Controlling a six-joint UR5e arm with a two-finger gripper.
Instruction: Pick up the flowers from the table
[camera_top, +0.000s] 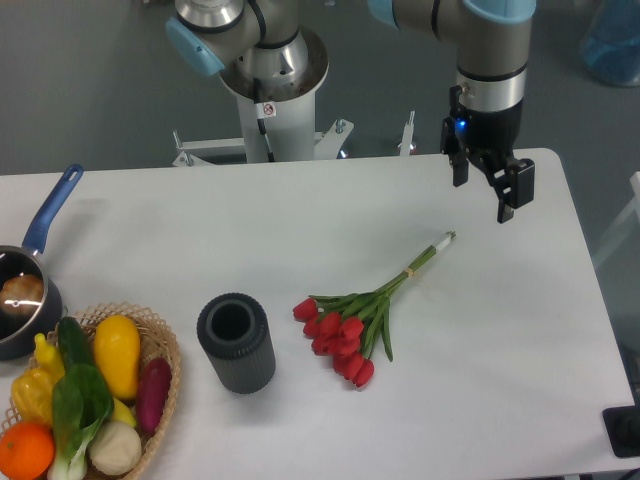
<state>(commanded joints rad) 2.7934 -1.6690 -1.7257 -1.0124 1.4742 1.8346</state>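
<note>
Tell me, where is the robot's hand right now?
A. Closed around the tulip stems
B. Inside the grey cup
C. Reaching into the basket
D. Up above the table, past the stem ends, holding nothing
D: the hand hangs open over the table, up and to the right of the stem ends of the flowers, touching nothing.

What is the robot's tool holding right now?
Nothing. The two-finger tool is open and empty, up above the white table. The bunch of red tulips with green stems lies on the table, untouched.
</note>
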